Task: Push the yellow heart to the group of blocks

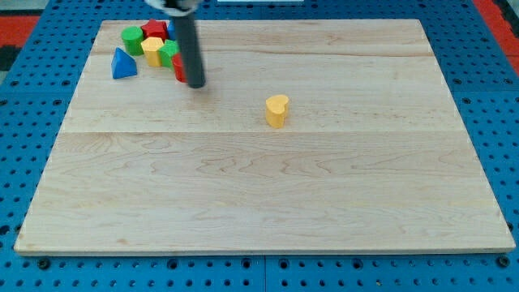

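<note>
The yellow heart (276, 110) stands alone near the middle of the wooden board (259, 195). A group of blocks sits at the view's top left: a blue triangle (123, 65), a green round block (132, 40), a red block (154, 31), a yellow block (152, 51), a green block (169, 54) and a red block (179, 68) partly hidden by the rod. A bit of blue (171, 27) shows behind the rod. My tip (195, 84) rests at the group's right edge, well to the left of the yellow heart.
The board lies on a blue perforated table (32, 105). A red surface (495, 12) shows at the view's top right corner.
</note>
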